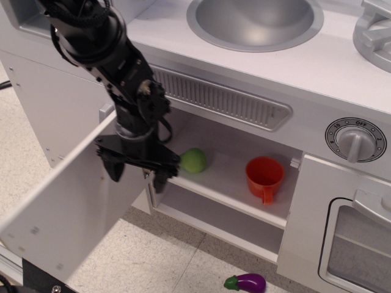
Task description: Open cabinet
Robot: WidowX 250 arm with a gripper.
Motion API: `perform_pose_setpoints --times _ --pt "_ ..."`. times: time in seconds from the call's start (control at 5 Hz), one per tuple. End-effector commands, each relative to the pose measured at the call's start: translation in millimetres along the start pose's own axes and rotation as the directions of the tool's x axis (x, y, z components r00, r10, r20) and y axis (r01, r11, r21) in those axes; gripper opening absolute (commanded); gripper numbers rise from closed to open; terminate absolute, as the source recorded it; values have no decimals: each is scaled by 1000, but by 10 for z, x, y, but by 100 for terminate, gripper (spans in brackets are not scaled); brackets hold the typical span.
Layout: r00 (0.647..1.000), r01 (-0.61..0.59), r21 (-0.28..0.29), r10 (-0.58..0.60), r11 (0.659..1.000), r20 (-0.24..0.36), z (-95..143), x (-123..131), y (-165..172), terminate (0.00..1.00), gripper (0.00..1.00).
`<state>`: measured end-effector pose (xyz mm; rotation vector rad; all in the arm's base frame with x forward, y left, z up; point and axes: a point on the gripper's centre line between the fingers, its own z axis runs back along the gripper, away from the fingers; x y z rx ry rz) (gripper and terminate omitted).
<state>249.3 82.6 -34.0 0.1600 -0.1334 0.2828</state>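
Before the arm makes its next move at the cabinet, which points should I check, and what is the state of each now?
1. Cabinet door swung wide open: ok.
2. Gripper holds nothing, fingers apart: ok.
3. Gripper clear of the door panel: cannot tell, they overlap in this view.
4. Green ball and orange cup resting on the shelf: ok.
5. Floor near the cabinet free: not ok, a toy eggplant lies there.
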Motion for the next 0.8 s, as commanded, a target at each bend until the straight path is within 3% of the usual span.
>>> perform_pose_setpoints --times 0.0,0.4,0.6 --pt "1000 -14 76 13 997 22 82 61 137 0 100" --pt "1000 -14 76 13 997 22 82 61 137 0 100" --pt "1000 -14 76 13 997 22 82 61 137 100 100"
